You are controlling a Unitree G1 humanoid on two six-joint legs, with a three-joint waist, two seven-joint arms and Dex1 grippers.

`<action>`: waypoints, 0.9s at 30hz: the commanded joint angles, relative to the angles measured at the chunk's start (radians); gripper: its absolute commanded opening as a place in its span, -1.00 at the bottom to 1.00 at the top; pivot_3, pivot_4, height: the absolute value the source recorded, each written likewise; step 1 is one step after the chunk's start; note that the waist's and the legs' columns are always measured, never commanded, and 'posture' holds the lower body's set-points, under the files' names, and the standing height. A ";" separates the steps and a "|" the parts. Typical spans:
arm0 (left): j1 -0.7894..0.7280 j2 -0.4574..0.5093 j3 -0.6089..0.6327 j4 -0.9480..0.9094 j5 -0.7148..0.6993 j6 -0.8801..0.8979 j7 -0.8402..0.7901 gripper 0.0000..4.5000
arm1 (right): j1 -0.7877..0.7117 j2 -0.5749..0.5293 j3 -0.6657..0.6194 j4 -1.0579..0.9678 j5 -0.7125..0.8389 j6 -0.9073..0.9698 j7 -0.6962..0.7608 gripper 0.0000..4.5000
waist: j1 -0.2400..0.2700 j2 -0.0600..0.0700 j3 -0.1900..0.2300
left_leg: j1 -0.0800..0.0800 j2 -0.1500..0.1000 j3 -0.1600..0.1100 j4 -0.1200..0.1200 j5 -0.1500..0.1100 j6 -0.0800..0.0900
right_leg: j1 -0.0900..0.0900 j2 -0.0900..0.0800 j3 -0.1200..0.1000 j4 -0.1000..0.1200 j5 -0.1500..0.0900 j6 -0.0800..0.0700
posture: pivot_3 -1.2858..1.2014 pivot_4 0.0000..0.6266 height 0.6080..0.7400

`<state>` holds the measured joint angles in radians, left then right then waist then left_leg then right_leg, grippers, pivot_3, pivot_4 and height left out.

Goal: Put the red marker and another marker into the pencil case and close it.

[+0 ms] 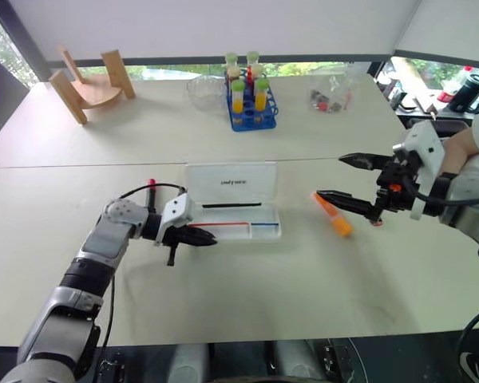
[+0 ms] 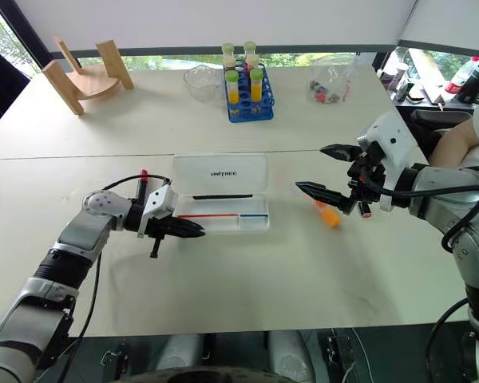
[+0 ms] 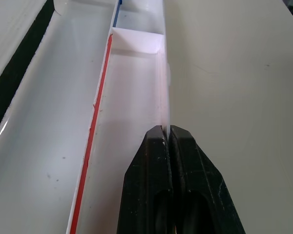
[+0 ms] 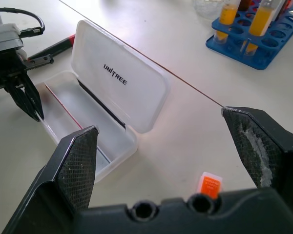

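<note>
The white pencil case (image 1: 233,183) lies open mid-table, its lid tipped back; a thin red and blue line runs along the inside of its tray (image 3: 49,146). My left gripper (image 1: 212,237) is shut, and its fingertips (image 3: 158,139) meet right at the rim of the tray's front wall at the case's left end. Behind my left wrist, the red marker (image 1: 152,190) lies on the table. The orange highlighter (image 1: 334,216) rests right of the case. My right gripper (image 1: 330,177) hangs open well above it, holding nothing.
At the back stand a blue rack of capped tubes (image 1: 251,102), a glass bowl (image 1: 203,89), a wooden stand (image 1: 92,84) and a clear bag (image 1: 331,97). A person's arm (image 1: 461,145) and a black kettle (image 1: 473,92) are at the right edge.
</note>
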<state>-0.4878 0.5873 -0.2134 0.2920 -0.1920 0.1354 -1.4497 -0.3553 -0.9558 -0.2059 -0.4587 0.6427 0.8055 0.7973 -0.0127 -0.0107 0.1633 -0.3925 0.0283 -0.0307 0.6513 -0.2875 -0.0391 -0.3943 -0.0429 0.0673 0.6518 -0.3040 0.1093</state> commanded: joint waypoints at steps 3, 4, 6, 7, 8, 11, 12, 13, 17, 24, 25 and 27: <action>0.011 0.006 -0.016 -0.011 0.018 -0.034 0.013 -0.98 | -0.036 -0.001 0.008 0.009 -0.016 -0.031 0.014 1.00 | 0.001 0.000 0.000 | 0.000 0.000 0.000 0.000 0.000 0.000 | 0.000 0.000 0.000 0.000 0.000 0.000 | 0.03 -0.52 1.00; 0.011 0.005 -0.016 -0.005 0.021 -0.037 0.018 -0.98 | -0.040 -0.001 0.014 0.012 -0.020 -0.036 0.017 1.00 | 0.001 0.000 0.000 | 0.000 0.000 0.000 0.000 0.000 0.000 | 0.000 0.000 0.000 0.000 0.000 0.000 | 0.03 -0.52 1.00; 0.011 0.002 -0.010 0.000 0.019 -0.040 0.032 -0.87 | -0.047 0.001 0.022 0.018 -0.025 -0.042 0.020 1.00 | 0.001 0.000 0.000 | 0.000 0.000 0.000 0.000 0.000 0.000 | 0.000 0.000 0.000 0.000 0.000 0.000 | 0.03 -0.52 1.00; 0.011 0.002 -0.006 0.000 0.016 -0.038 0.038 -0.72 | -0.050 0.002 0.025 0.021 -0.026 -0.044 0.021 1.00 | 0.001 0.000 0.000 | 0.000 0.000 0.000 0.001 0.000 0.000 | 0.000 0.000 0.000 0.000 0.000 0.000 | 0.03 -0.52 1.00; 0.012 0.004 -0.001 -0.005 0.010 -0.031 0.042 -0.56 | -0.052 0.003 0.027 0.023 -0.027 -0.045 0.021 1.00 | 0.000 0.000 0.000 | 0.000 0.000 0.000 0.001 0.000 0.000 | 0.000 0.000 0.000 0.000 0.000 0.000 | 0.03 -0.52 1.00; 0.031 0.029 0.034 -0.092 -0.041 0.041 0.049 0.10 | -0.051 0.001 0.027 0.023 -0.027 -0.042 0.029 1.00 | -0.001 0.000 0.000 | 0.000 0.000 0.000 0.001 0.000 0.000 | 0.000 0.000 0.000 0.001 0.000 0.000 | 0.03 -0.52 1.00; 0.045 0.044 0.050 -0.139 -0.064 0.068 0.051 0.31 | -0.049 0.000 0.026 0.023 -0.027 -0.042 0.032 1.00 | -0.001 0.000 0.000 | 0.000 0.000 0.000 0.001 0.000 0.000 | 0.000 0.000 0.000 0.001 0.000 0.000 | 0.03 -0.52 1.00; 0.060 0.058 0.068 -0.187 -0.089 0.099 0.056 0.53 | -0.046 -0.001 0.024 0.023 -0.027 -0.041 0.034 1.00 | -0.004 0.000 0.000 | 0.000 0.000 0.000 0.001 0.000 0.000 | 0.000 0.000 0.000 0.001 0.000 0.000 | 0.03 -0.52 1.00; 0.129 0.118 0.199 -0.445 -0.245 0.292 0.139 0.97 | -0.029 -0.004 0.013 0.022 -0.018 -0.027 0.043 1.00 | -0.003 0.000 0.000 | 0.000 0.001 0.000 0.000 0.000 0.000 | -0.001 0.000 0.000 0.002 0.000 0.000 | 0.03 -0.52 1.00; 0.245 0.192 0.549 -0.697 -0.515 0.662 0.442 0.97 | -0.011 0.015 0.021 0.025 -0.023 -0.041 0.047 1.00 | -0.005 0.000 0.001 | 0.001 0.002 -0.001 0.000 0.000 0.000 | 0.000 0.000 0.001 0.002 0.000 0.000 | 0.03 -0.52 1.00; 0.250 0.189 0.573 -0.675 -0.467 0.658 0.520 0.97 | -0.014 0.018 0.024 0.028 -0.023 -0.044 0.048 1.00 | -0.004 0.000 0.001 | 0.002 0.002 -0.001 0.001 0.000 0.000 | 0.000 0.000 0.001 0.002 0.000 0.000 | 0.03 -0.52 1.00; 0.249 0.179 0.590 -0.625 -0.358 0.652 0.684 0.97 | -0.022 0.025 0.031 0.032 -0.025 -0.048 0.051 1.00 | -0.004 0.000 0.001 | 0.002 0.002 -0.001 0.001 0.000 0.000 | 0.001 0.000 0.000 0.003 0.000 0.000 | 0.03 -0.52 1.00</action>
<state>-0.2382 0.7730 0.3364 -0.3616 -0.6291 0.7830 -0.9037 -0.3554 -0.9359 -0.1643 -0.4238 0.6123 0.7780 0.8430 -0.0164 -0.0104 0.1639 -0.3904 0.0300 -0.0316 0.6525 -0.2875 -0.0391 -0.3936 -0.0425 0.0675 0.6549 -0.3039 0.1092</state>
